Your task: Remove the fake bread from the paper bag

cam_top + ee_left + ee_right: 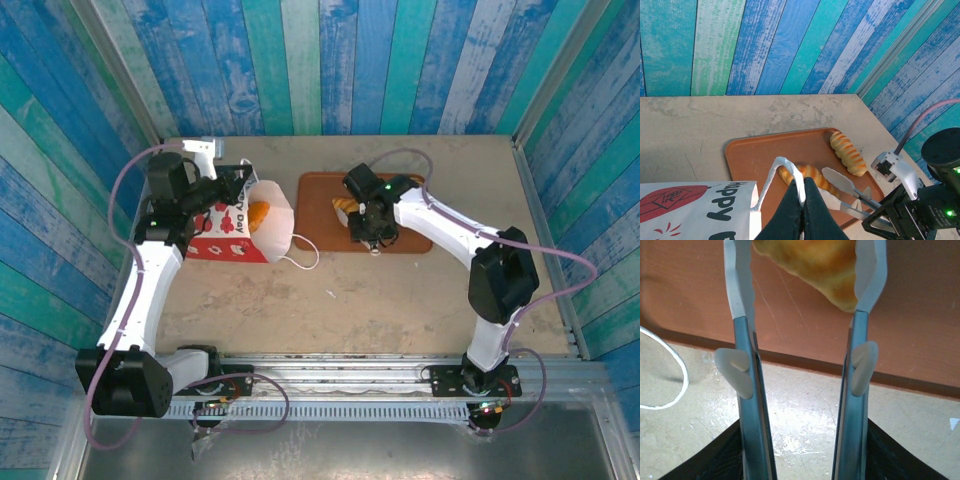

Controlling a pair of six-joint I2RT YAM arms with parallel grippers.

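Roughly midway | left gripper (801,189): jaws pressed together on the cord handle (785,162) of the paper bag (232,235) | right gripper (805,267): jaws flank a pastry (822,272) at the tray (320,185), touching it; gripping or releasing, cannot tell | out: ridged loaf (847,152) lies on tray | left: at least one orange piece of fake bread (260,212) inside bag's mouth
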